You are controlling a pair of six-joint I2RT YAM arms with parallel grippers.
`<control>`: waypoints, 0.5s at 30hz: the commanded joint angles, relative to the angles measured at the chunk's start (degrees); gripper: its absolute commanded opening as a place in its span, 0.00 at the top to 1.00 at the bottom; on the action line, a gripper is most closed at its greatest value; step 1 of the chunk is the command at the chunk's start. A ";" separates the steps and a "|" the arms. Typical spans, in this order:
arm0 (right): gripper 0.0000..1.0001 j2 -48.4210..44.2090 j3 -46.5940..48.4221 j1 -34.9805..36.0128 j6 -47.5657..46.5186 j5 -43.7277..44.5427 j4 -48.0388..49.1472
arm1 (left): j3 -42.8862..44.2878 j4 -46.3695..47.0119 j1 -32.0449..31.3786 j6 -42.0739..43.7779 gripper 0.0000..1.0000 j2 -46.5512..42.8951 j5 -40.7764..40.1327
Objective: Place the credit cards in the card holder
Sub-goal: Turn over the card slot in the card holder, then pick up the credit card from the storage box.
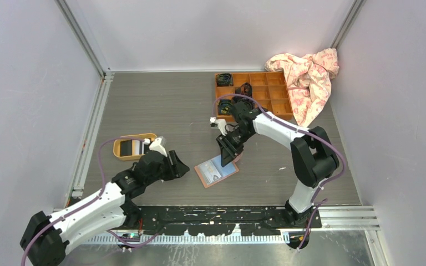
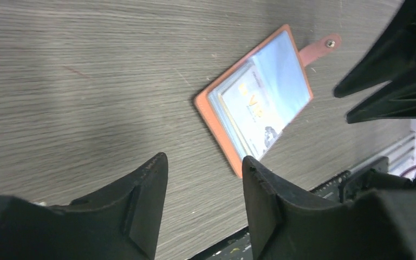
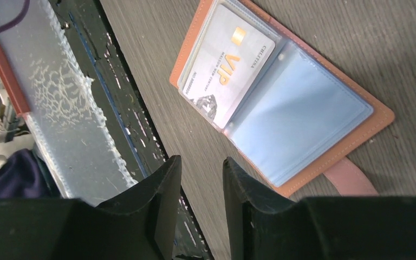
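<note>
Left gripper (image 2: 205, 160) stands half-open, empty; right gripper (image 3: 201, 161), narrowly parted, empty, near open card holder (image 3: 309, 122).

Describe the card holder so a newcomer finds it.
On the grey table, look front and centre. The card holder lies open there. Only it is salmon-pink with bluish sleeves holding a white VIP card; the yellow tray sits farther left.

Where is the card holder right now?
Top view: the card holder lies open on the table, front centre, between the left gripper and right gripper.
</note>
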 commanded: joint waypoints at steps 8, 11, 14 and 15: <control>0.59 -10.36 1.23 -4.10 -4.75 1.34 -1.95 | 10.05 -15.47 1.16 12.59 0.30 -6.70 -16.85; 0.59 -12.01 0.96 -5.29 -4.84 1.24 -1.91 | 14.66 -18.50 2.19 16.16 0.28 -4.11 -19.91; 0.59 -13.35 0.59 -6.13 -4.86 1.07 -1.73 | 20.01 -21.91 4.49 20.73 0.28 0.35 -21.33; 0.58 -13.61 0.47 -6.34 -4.91 1.01 -1.75 | 21.75 -23.00 5.55 22.15 0.27 2.08 -21.26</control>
